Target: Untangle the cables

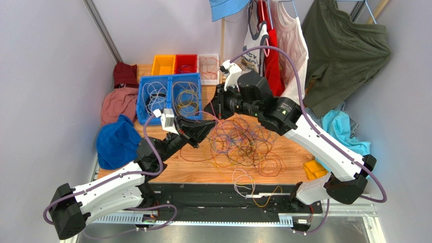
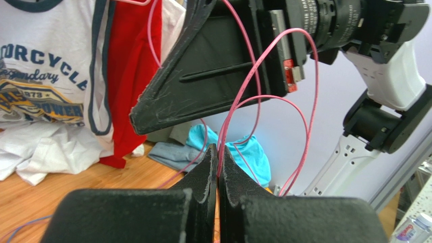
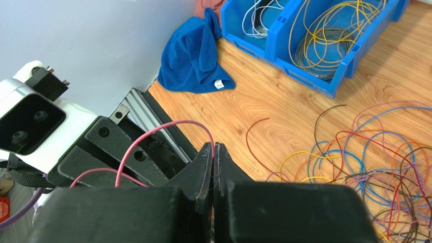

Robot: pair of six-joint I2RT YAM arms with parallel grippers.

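A tangle of cables (image 1: pixel 243 144) in orange, blue, purple, red and yellow lies on the wooden table (image 1: pixel 203 169); it also shows at the right of the right wrist view as cables (image 3: pixel 375 167). A thin pink cable (image 2: pixel 316 91) runs between both grippers, held above the table. My left gripper (image 1: pixel 209 126) is shut on it, the strand leaving its closed tips (image 2: pixel 218 152). My right gripper (image 1: pixel 219 112) is also shut on the pink cable (image 3: pixel 177 121), which arches out of its tips (image 3: pixel 213 149). The two grippers nearly meet, left of the tangle.
A blue double bin (image 1: pixel 170 78) holds white coils and yellow coils. Orange (image 1: pixel 163 65), red (image 1: pixel 186 63) and white (image 1: pixel 208 66) bins stand behind it. A blue cloth (image 1: pixel 117 142) and pink cloth (image 1: pixel 119 104) lie left. Hanging clothes (image 1: pixel 274 45) and a cyan cloth (image 1: pixel 342 126) are at the right.
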